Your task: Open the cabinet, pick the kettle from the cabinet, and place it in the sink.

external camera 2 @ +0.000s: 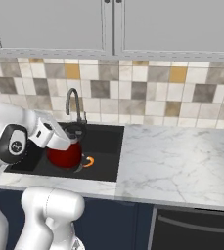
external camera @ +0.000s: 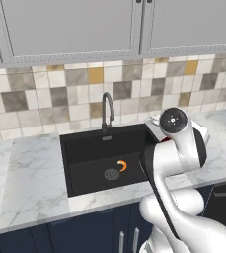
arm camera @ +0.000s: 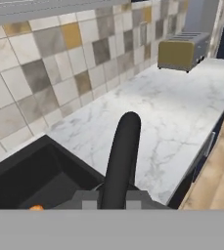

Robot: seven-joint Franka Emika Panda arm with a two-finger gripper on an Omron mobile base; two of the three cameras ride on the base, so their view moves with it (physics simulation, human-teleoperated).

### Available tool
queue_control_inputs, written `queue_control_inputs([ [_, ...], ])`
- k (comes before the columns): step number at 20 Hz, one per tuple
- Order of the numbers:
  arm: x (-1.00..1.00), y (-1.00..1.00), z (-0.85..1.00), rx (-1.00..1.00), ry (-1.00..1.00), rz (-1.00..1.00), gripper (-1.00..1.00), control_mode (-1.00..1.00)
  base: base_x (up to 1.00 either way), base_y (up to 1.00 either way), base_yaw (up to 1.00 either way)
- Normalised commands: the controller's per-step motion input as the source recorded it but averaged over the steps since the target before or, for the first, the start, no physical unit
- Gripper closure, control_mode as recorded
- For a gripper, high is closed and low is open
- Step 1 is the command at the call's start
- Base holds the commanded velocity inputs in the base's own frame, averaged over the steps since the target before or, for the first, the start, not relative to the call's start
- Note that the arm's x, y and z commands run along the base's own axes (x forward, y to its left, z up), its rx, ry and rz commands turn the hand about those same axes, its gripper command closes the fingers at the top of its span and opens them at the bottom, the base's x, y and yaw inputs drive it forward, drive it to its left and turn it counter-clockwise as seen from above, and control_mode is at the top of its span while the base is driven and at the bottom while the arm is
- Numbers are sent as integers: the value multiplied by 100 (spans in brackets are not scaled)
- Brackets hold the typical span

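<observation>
My gripper [external camera 2: 73, 136] is shut on the dark arched handle of the red kettle [external camera 2: 63, 156], which hangs above the sink [external camera 2: 105, 146], right of its middle. The kettle's base does not touch the basin floor. In the hand view the handle [arm camera: 122, 156] rises between my gripper's [arm camera: 114, 197] fingertips [arm camera: 89, 198], with a corner of the sink [arm camera: 25, 178] below. The left base view has the black sink [external camera: 85, 148], its drain [external camera: 111, 174] and gooseneck faucet [external camera: 107, 111]; my arm covers the kettle there. The cabinet is out of view.
A small orange object [external camera: 123, 165] lies on the basin floor. White marble counter [external camera 2: 177, 156] runs to the right, with a toaster [arm camera: 182, 51] at its far end. Light grey wall cabinets [external camera: 70, 29] hang above the tiled wall.
</observation>
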Motion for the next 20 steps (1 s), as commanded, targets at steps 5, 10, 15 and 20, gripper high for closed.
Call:
queue_control_inputs([
  [5,8,-14,-4,6,0,8,100,-100,0,0,0],
  [10,17,-15,-5,8,0,16,100,-100,0,0,0],
  [15,24,-6,-6,5,0,22,100,-100,0,0,0],
  [20,24,0,-7,1,0,31,100,-100,0,0,0],
])
